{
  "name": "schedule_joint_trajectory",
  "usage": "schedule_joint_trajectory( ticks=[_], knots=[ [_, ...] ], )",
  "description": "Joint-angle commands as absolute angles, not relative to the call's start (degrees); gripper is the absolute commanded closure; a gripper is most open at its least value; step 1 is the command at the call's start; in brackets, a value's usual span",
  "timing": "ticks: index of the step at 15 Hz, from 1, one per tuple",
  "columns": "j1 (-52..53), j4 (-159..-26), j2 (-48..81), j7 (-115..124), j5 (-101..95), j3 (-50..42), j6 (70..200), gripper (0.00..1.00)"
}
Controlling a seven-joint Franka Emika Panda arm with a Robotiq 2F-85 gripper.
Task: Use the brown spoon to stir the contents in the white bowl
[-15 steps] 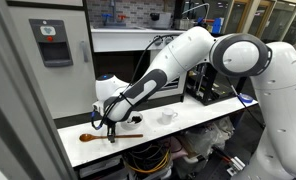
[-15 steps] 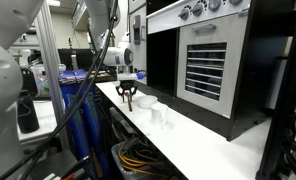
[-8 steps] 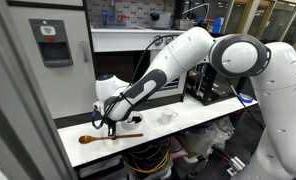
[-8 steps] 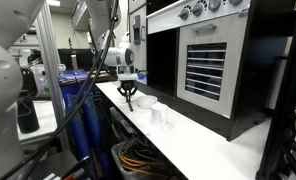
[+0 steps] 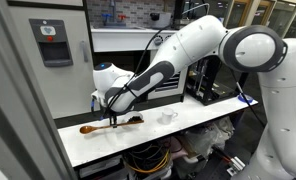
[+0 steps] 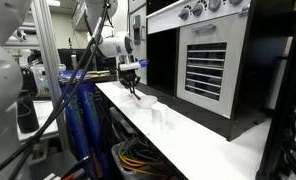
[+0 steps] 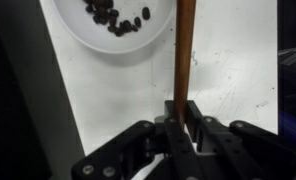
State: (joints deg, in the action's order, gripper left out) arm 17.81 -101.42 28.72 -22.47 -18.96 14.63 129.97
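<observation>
My gripper (image 7: 183, 112) is shut on the handle of the brown spoon (image 7: 185, 50), which runs straight up the wrist view. In an exterior view the spoon (image 5: 88, 128) hangs a little above the white tabletop, its oval head at the left, held by the gripper (image 5: 112, 120). The white bowl (image 7: 73, 32) lies at the top of the wrist view, just left of the handle. The contents (image 7: 113, 18) are dark bits heaped in it. The gripper (image 6: 134, 88) also shows above the counter.
A small pale cup-like container (image 5: 168, 116) stands on the white table (image 5: 188, 128) to the right of the gripper. A grey cabinet (image 5: 53, 50) rises at the back left. A pale oven front (image 6: 213, 60) lines the counter. Cables hang below the table edge.
The gripper has risen from the table with the spoon in it. The spoon, which lay flat on the tabletop before, now hangs clear of it.
</observation>
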Motion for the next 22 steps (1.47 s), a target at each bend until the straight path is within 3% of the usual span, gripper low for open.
schedule_joint_trajectory(
  ticks=[1,12,22],
  knots=[
    [18.7,-104.0,21.8,-23.1,-22.0,14.3,126.1,0.97],
    [19.8,-106.1,12.0,-27.6,-30.7,15.4,111.0,0.97],
    [20.9,-105.5,12.4,-29.9,-46.0,16.7,98.5,0.97]
  ],
)
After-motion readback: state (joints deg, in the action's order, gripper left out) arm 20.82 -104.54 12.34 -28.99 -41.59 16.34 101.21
